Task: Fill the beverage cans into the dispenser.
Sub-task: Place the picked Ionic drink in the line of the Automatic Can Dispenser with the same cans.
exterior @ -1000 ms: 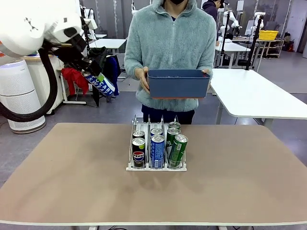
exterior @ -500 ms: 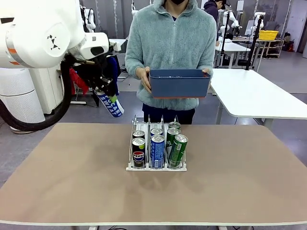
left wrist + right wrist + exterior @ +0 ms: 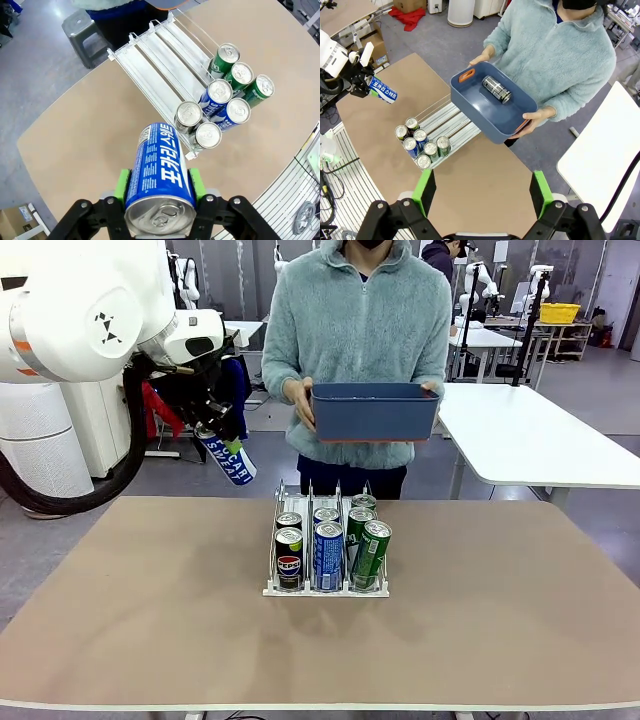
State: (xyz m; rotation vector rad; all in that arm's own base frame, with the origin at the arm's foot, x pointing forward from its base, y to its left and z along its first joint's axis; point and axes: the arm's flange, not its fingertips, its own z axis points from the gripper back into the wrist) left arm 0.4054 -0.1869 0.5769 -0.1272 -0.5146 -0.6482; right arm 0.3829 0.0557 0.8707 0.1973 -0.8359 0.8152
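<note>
Clamping the left hand (image 3: pixel 158 186) around a blue Pocari Sweat can (image 3: pixel 159 160) and holding it tilted in the air above the tabletop (image 3: pixel 150 620), at ten o'clock from the dispenser (image 3: pixel 150 55), likely lining up for a lane's open back behind seven front-parked cans (image 3: pixel 328 545); hovering the right hand (image 3: pixel 482 195) spread wide and empty above the person's blue bin (image 3: pixel 470 97), with one dark can (image 3: pixel 496 89) lying inside.

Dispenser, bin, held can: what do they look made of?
Dispenser: likely plastic, with glossy white lane floors and thin see-through dividers; the rails could be wire. Bin: moulded plastic, matte blue, orange handles, rounded corners. Held can: metal, probably aluminium, with a bare silver top, a pull tab and a glossy printed blue wall.
</note>
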